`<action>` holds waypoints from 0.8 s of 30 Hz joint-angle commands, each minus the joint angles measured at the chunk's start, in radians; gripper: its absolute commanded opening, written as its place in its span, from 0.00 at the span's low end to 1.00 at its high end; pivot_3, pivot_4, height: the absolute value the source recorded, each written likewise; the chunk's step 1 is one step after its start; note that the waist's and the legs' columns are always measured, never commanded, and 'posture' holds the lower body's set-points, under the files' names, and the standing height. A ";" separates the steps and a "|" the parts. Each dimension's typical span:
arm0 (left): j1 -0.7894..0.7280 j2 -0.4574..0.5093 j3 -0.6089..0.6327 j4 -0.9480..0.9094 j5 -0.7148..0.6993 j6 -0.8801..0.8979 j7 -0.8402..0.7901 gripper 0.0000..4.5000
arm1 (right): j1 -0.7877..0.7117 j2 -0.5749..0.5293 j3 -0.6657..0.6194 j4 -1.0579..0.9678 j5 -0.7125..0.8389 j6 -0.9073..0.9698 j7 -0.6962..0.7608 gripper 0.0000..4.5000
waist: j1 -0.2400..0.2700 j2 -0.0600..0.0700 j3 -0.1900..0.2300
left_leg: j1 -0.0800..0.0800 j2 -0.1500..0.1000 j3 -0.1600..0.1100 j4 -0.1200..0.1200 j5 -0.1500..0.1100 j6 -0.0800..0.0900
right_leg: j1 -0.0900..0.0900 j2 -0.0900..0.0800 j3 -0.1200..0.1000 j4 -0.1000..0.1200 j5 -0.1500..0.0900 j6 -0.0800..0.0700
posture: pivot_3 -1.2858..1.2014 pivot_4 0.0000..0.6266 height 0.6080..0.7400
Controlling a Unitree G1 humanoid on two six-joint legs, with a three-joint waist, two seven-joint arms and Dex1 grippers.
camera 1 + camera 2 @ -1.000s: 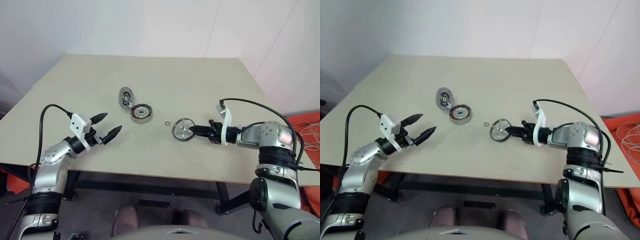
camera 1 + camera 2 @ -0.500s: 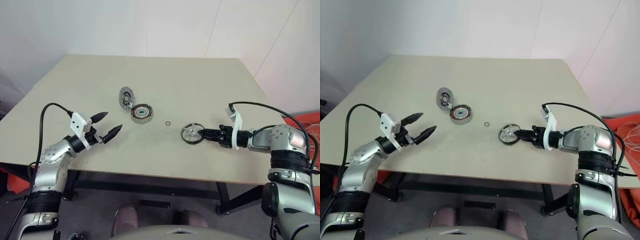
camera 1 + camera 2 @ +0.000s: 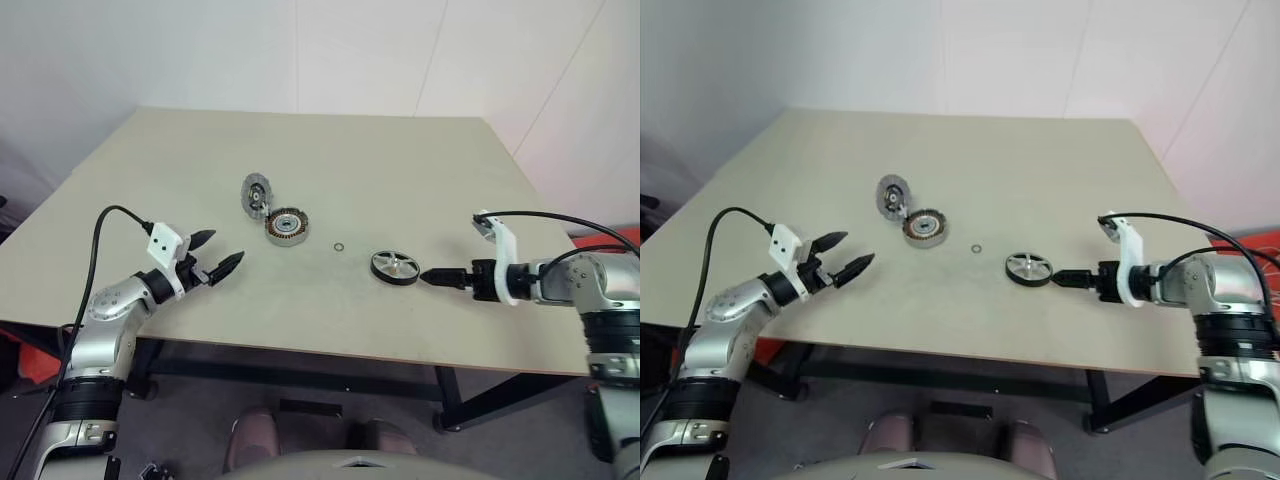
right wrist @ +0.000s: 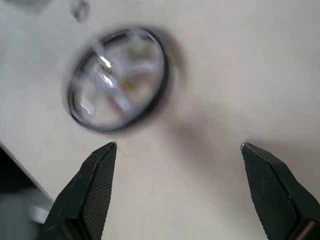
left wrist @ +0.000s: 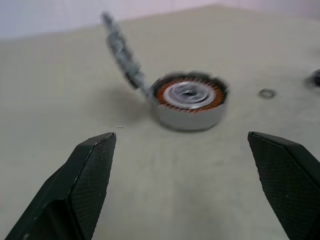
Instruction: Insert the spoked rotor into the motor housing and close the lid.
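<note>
Where head views blur it, spoked rotor (image 4: 117, 77) before spread right gripper (image 4: 177, 187); left gripper (image 5: 197, 187) spread.

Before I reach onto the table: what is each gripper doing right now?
Left gripper: open, holding nothing.
Right gripper: open, holding nothing; the spoked rotor lies free on the table.

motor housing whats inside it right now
Inside the motor housing a ring of copper windings surrounds a silver centre. The spoked rotor lies apart on the table. Anything beneath the centre is covered.
</note>
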 commanded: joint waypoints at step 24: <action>-0.630 0.109 -0.623 0.145 0.364 0.281 -0.312 1.00 | 0.116 0.209 0.073 -0.309 -0.154 -0.988 0.254 0.99 | -0.014 0.000 -0.001 | -0.002 -0.001 0.000 0.001 -0.001 0.003 | -0.001 -0.001 0.000 0.001 0.000 0.000 | 0.52 0.00 1.00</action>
